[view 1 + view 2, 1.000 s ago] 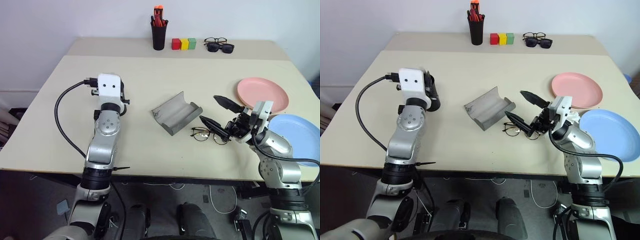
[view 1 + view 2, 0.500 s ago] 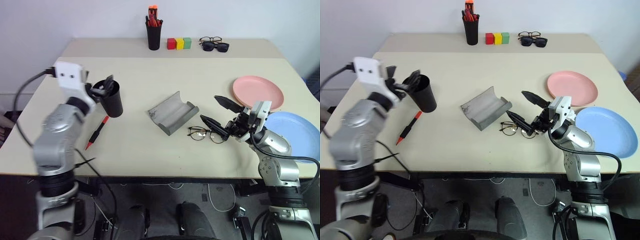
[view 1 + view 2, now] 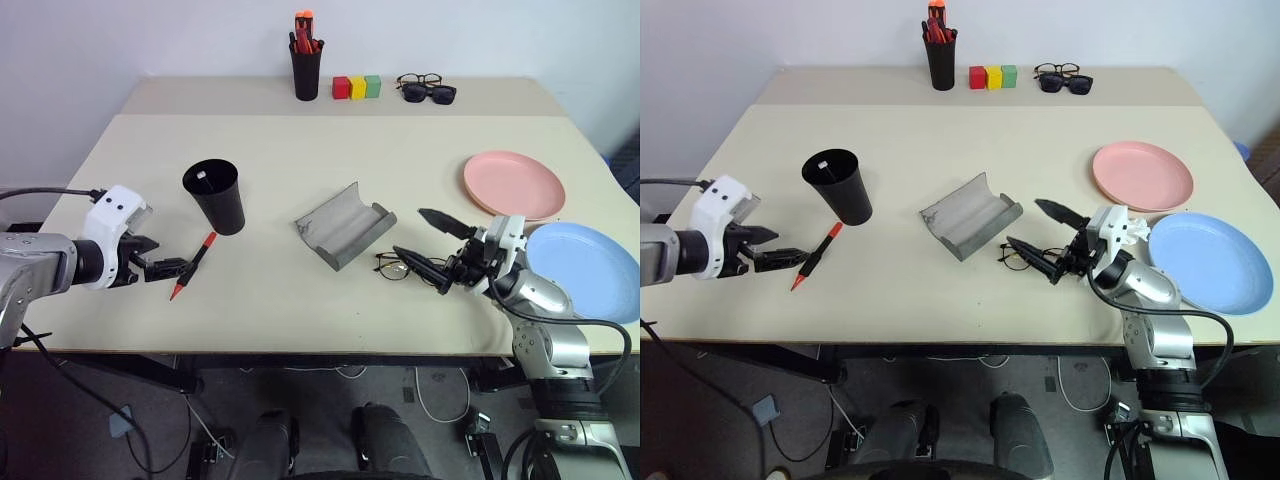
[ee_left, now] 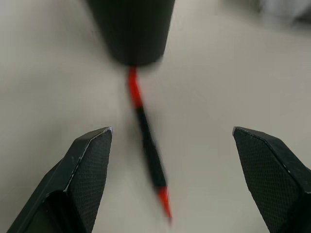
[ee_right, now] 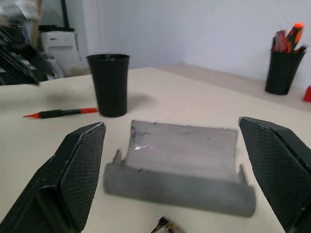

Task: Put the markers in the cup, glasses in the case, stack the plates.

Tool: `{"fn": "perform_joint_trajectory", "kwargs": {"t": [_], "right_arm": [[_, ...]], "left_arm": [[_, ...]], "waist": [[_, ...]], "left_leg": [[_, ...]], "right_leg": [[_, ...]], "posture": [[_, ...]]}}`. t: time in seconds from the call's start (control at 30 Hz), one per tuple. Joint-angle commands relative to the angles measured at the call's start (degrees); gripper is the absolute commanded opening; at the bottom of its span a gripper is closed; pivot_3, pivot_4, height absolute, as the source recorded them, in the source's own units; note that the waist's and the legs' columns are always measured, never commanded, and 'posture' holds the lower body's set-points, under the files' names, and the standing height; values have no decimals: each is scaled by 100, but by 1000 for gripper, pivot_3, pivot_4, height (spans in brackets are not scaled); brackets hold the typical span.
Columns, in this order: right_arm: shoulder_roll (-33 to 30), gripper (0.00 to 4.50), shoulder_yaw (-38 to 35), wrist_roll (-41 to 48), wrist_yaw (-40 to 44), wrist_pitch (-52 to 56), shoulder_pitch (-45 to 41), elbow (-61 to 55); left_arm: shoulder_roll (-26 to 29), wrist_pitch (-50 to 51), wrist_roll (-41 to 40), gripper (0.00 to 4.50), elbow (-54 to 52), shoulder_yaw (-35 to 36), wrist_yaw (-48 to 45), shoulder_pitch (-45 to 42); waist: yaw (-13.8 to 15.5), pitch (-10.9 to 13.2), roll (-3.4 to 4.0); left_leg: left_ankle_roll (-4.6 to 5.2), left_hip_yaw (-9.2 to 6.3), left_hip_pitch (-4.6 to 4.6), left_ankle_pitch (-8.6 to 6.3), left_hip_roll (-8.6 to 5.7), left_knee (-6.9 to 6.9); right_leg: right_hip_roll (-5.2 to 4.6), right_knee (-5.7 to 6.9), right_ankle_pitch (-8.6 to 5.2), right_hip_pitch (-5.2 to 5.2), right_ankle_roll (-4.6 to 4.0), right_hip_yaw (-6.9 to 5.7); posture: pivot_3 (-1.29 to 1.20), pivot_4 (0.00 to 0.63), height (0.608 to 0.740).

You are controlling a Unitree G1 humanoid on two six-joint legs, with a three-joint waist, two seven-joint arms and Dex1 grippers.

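On table [image 3: 300, 160], left-hand part: black cup [image 3: 215, 196] upright, something white visible inside near the rim; cannot tell what. Just beside its base, flat on the tabletop, red-capped marker [image 3: 192, 265], lying slantwise with one end close to the cup. Left gripper [image 3: 170, 266] low over the table at the marker's side, fingers spread wide with nothing between them; in the left wrist view, marker [image 4: 146, 141] seen lying in the gap ahead of the fingertips [image 4: 95, 145], not touched.

At centre: grey case [image 3: 346, 224] lying open, hollow side up. Just beside it, toward the near edge, wire-rimmed glasses [image 3: 400, 265] resting on the tabletop. Right gripper [image 3: 432, 248] over the glasses, fingers spread wide, one finger above the frame and one beyond it; contact with the frame not determinable. Nothing clamped.

On right-hand part: pink plate [image 3: 514, 185] and blue plate [image 3: 582, 271] side by side, edges close together, not stacked.

Along far edge: black pen holder [image 3: 306, 72] with red-orange pens, three coloured blocks [image 3: 357, 87], two further pairs of glasses [image 3: 430, 90].
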Motion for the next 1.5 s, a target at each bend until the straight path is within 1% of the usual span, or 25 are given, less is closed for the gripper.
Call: {"fn": "perform_joint_trajectory", "kwargs": {"t": [0.03, 0.2, 0.37, 0.53, 0.63, 0.83, 0.93, 1.0, 1.07, 1.13, 1.2, 1.23, 1.27, 1.3, 1.33, 1.37, 1.4, 1.47, 1.5], "right_arm": [[-113, 4500, 149, -12, 299, -3, 127, -269], [-189, 4500, 297, -107, 447, -33, 168, -399], [-360, 4500, 509, -379, 805, -273, 180, -306], [-369, 4500, 546, -402, 1022, -431, 198, -238], [-325, 4500, 518, -385, 1062, -517, 182, -148], [-286, 4500, 500, -374, 1061, -593, 181, -82], [-267, 4500, 488, -362, 1018, -604, 168, -52], [-256, 4500, 468, -357, 960, -582, 162, -48], [-263, 4500, 455, -352, 935, -564, 173, -53], [-262, 4500, 415, -321, 861, -511, 216, -98], [-263, 4500, 390, -300, 807, -479, 251, -135], [-264, 4500, 380, -295, 779, -473, 273, -149], [-269, 4500, 374, -287, 759, -475, 305, -172], [-265, 4500, 371, -289, 726, -478, 326, -195], [-246, 4500, 342, -277, 657, -474, 353, -242], [-223, 4500, 319, -279, 590, -480, 357, -261], [-204, 4500, 307, -285, 541, -481, 348, -266], [-155, 4500, 261, -338, 405, -585, 333, -253], [-132, 4500, 247, -333, 342, -584, 311, -247]], "left_arm": [[8, 407, 314, 4058, 166, -411, 329, -454], [-480, 989, 437, 4058, 297, -776, 700, -934], [-952, 1412, 486, 4058, 457, -959, 928, -1132], [-1196, 1353, 836, 4058, 929, -1189, 1266, -1065], [-1281, 1227, 1012, 3258, 1183, -1285, 1381, -1079], [-1537, 1261, 1007, 415, 1274, -1242, 1369, -1149], [-1617, 1410, 751, 415, 987, -1153, 1155, -961], [-1502, 1309, 525, 415, 377, -1172, 872, -629], [-1487, 1183, 207, 415, -291, -1015, 563, -376], [-1335, 728, -133, 415, -1442, -960, 96, -33], [-1225, 438, -443, 415, -2240, -958, -282, 190], [-1214, 67, -326, 415, -2457, -1061, -331, 244], [-1316, -267, -165, 415, -2523, -1157, -259, 212], [-1466, -572, 52, 415, -2456, -1272, -105, 102], [-1817, -1253, 523, 415, -2167, -1373, 323, -112], [-2229, -1859, 915, 415, -1822, -1356, 820, -317], [-2512, -2311, 1201, 415, -1558, -1336, 1138, -442], [-3264, -3562, 1768, 415, -890, -1083, 1987, -653], [-3461, -4143, 2120, 415, -557, -1074, 2308, -767]], "waist": [[18, 0, -1], [21, 0, -1], [9, 1, -2], [15, -2, 0], [14, -4, 4], [18, -11, 16], [25, -16, 23], [19, -16, 24], [16, -17, 25], [29, -16, 23], [47, -8, 10], [48, -7, 8], [48, -7, 8], [54, -8, 9], [54, -8, 10], [73, -8, 13], [90, -5, 7], [107, -5, 5], [98, -5, 4]], "left_leg": [[0, 1, -1, 0, -1, 1], [1, 1, -2, 0, -2, 5], [-1, 2, -4, 1, -2, 5], [-3, 4, -2, 2, -2, 7], [-7, 4, 6, 4, -2, 8], [-10, 3, 18, 6, -2, 7], [-10, 3, 18, 6, -2, 8], [-10, 3, 17, 6, -2, 8], [-10, 4, 16, 6, -2, 8], [-8, 4, 7, 4, -2, 8], [-8, 2, -2, 4, -2, 8], [-7, 1, -3, 3, -2, 8], [-8, 1, -4, 3, -2, 8], [-8, 1, -3, 3, -2, 8], [-8, 1, 2, 4, -2, 8], [-9, 1, 6, 4, -2, 8], [-9, 0, 9, 4, -3, 8], [-8, 0, 13, 5, -2, 12], [-9, 2, 13, 5, -2, 13]], "right_leg": [[0, 0, 0, 1, 0, 0], [-1, 3, 0, 1, 0, 1], [0, 12, 0, -8, 0, 2], [1, 15, 0, -8, 0, 3], [0, 19, 0, -4, 0, 4], [0, 30, 1, 6, -1, 5], [-1, 30, 1, 6, -1, 5], [-1, 29, 1, 5, -1, 5], [-3, 25, 1, 4, -1, 7], [-5, 18, 1, 1, -1, 7], [-7, 10, 1, -1, -1, 6], [-8, 9, 1, 0, -1, 5], [-8, 4, 1, 1, -1, 5], [-8, 4, 1, 2, -1, 5], [-8, 3, 1, 6, -2, 4], [-8, 4, 1, 10, -3, 3], [-7, 4, 4, 16, -5, 2], [2, -2, 16, 19, -14, 1], [3, -1, 17, 18, -13, 2]], "posture": [[0, 150, 740], [0, 150, 740], [0, 150, 740], [0, 150, 740], [0, 150, 740], [0, 150, 740], [0, 150, 740], [0, 150, 740], [0, 150, 740], [0, 150, 740], [0, 150, 740], [0, 150, 740], [0, 150, 740], [0, 150, 740], [0, 150, 740], [0, 150, 740], [0, 150, 740], [0, 150, 740], [0, 150, 740]]}}
